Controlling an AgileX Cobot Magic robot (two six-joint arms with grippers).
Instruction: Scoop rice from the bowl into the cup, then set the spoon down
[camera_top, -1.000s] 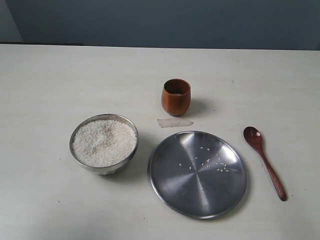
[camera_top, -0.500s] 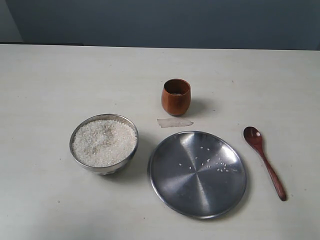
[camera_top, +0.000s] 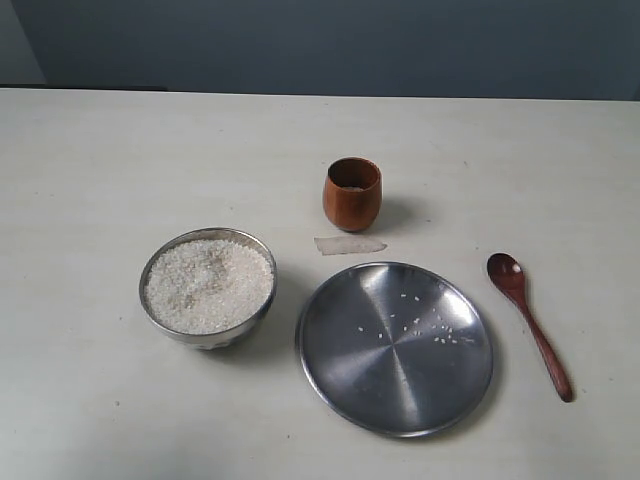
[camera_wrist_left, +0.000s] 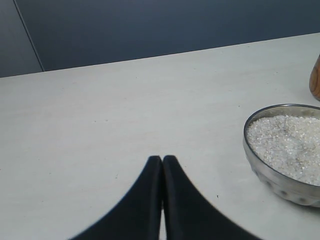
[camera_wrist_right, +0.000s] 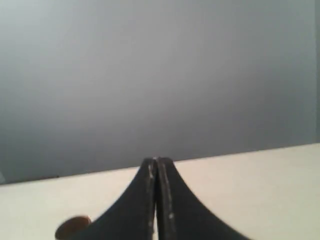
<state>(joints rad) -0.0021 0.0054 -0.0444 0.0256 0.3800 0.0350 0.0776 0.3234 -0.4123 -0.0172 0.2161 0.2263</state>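
The steel bowl (camera_top: 208, 287) stands at the left of the table, heaped with white rice (camera_top: 209, 285). The reddish-brown wooden cup (camera_top: 352, 193) stands upright behind the middle. The wooden spoon (camera_top: 528, 322) lies flat at the right, scoop end away from the front edge. Neither arm shows in the exterior view. My left gripper (camera_wrist_left: 162, 159) is shut with nothing in it, over bare table beside the bowl (camera_wrist_left: 285, 152). My right gripper (camera_wrist_right: 157, 161) is shut and holds nothing; the cup's rim (camera_wrist_right: 73, 225) peeks beside it.
A wide flat steel plate (camera_top: 396, 346) with a few loose rice grains lies between the bowl and the spoon. A small pale scrap (camera_top: 349, 245) lies in front of the cup. A dark wall runs behind the table's far edge.
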